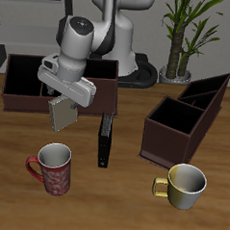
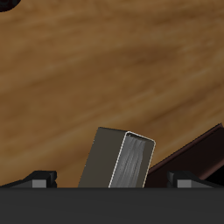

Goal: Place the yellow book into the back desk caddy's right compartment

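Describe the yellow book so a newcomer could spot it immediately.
Find the robot arm at the table's back. The yellow book hangs in its end effector, above the wood before the back desk caddy. Small and grey-beige, unlike the longer black book lying flat.

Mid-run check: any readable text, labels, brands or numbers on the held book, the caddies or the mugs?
None can be read.
yellow book in the gripper: cover and page edges plain, no title.
black book: no lettering visible.
back desk caddy and diagonal caddy: plain dark brown, no labels.
red mug: mottled pattern only, no words.
yellow mug: plain.
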